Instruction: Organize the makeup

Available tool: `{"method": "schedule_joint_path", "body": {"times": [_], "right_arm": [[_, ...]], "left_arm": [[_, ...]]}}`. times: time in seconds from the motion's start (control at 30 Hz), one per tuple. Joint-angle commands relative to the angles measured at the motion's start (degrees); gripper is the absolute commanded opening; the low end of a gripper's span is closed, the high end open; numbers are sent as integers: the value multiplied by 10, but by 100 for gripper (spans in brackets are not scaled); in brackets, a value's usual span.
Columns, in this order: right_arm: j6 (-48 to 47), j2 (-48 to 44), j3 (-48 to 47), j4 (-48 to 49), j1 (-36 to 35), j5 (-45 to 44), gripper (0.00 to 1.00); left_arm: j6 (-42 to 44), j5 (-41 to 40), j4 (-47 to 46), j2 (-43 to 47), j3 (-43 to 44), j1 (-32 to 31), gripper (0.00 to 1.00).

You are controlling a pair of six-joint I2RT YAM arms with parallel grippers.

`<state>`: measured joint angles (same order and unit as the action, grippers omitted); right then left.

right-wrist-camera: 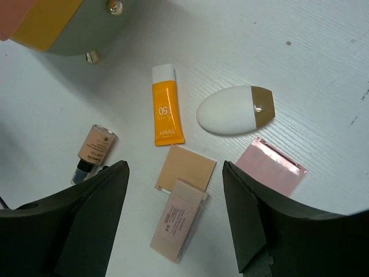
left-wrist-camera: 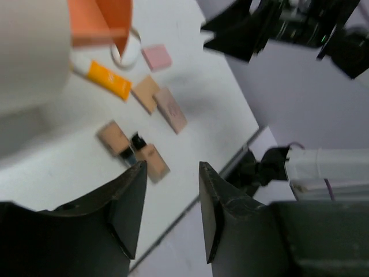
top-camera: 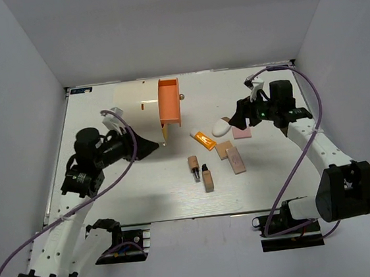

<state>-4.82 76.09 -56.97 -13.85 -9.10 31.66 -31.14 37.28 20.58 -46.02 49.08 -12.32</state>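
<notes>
Makeup (top-camera: 224,149): lay loose in one cluster on my table (top-camera: 124,184), right of centre, none of it in my grippers.
Orange-and-white tube (right-wrist-camera: 164,112): flat, just beside the white oval compact (right-wrist-camera: 235,109).
Pink square (right-wrist-camera: 271,164): just beside the compact, on the side away from the tube.
Beige pieces: the beige square (right-wrist-camera: 185,168) touched the beige rectangle (right-wrist-camera: 179,220).
Tan tubes (top-camera: 193,167): two, side by side, left of the beige pieces.
Cream cylinder (top-camera: 168,104): orange-fronted, toward the far edge, apart from the cluster.
Left gripper (left-wrist-camera: 172,170): released, jaws partly apart, nothing between them, left of the cluster.
Right gripper (right-wrist-camera: 174,167): released, jaws wide, above the compact and pink square, grasping nothing.
</notes>
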Motion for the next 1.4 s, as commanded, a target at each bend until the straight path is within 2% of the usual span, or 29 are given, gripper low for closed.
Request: {"method": "schedule_joint_path", "body": {"times": [0.0,0.03,0.13,0.17,0.2,0.23,0.27,0.3,0.37,0.43,0.5,0.63,0.7,0.93,1.03,1.17,1.37], "right_arm": [[-1,-12,12,20,9,7,72],[0,-13,14,22,13,8,71],[0,-16,19,24,23,9,70],[1,-18,20,25,25,10,69],[0,-21,21,24,27,11,69],[0,-24,23,27,29,11,69],[1,-31,28,29,34,11,68],[1,-34,32,30,36,11,68],[1,-43,39,35,43,12,68],[1,-46,41,35,48,17,68],[3,-50,41,37,52,22,68],[8,-55,43,37,58,33,68],[10,-58,46,40,59,40,67],[13,-57,49,43,65,56,66],[14,-58,49,43,66,61,66],[14,-59,51,43,68,67,66],[14,-60,51,43,73,74,65]], "left_arm": [[-15,-56,18,-20,-35,-74,52],[-20,-78,17,-45,-37,-133,53],[-33,-185,13,-97,-25,-240,56],[-37,-220,18,-135,-15,-317,57],[-45,-292,24,-156,7,-352,59],[-49,-327,42,-178,21,-383,61],[-60,-403,61,-218,46,-433,67],[-66,-404,61,-237,57,-451,70],[-79,-495,87,-275,74,-492,74],[-102,-575,110,-328,93,-510,78],[-127,-613,111,-369,102,-521,89],[-182,-698,116,-407,104,-532,91],[-197,-711,92,-407,96,-533,91],[-219,-744,31,-420,81,-519,85],[-221,-746,9,-448,86,-519,78],[-234,-764,5,-478,102,-519,71],[-239,-790,6,-508,125,-514,69]]}}
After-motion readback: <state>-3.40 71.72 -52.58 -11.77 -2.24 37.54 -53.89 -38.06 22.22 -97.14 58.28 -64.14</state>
